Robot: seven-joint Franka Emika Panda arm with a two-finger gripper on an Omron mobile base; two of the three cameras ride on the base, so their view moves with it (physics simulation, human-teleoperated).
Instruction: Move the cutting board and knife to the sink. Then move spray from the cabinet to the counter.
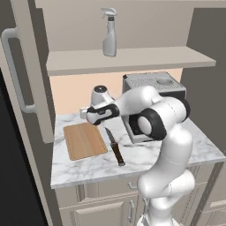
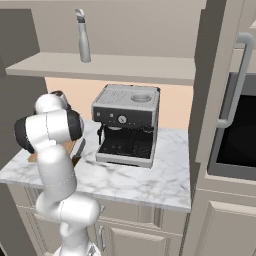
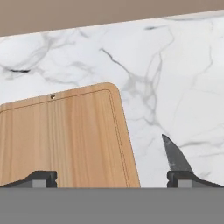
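Marble counter (image 1: 185, 148), open cabinet (image 1: 132, 59), coffee machine (image 2: 127, 125)

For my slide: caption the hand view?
Open gripper above light-brown wooden cutting board and dark-bladed knife on white marble counter.

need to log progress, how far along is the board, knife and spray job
Nothing looks done yet. The cutting board and knife lie side by side on the counter. The open gripper hovers over them, holding nothing. The spray stands on the cabinet shelf. Both moves remain.
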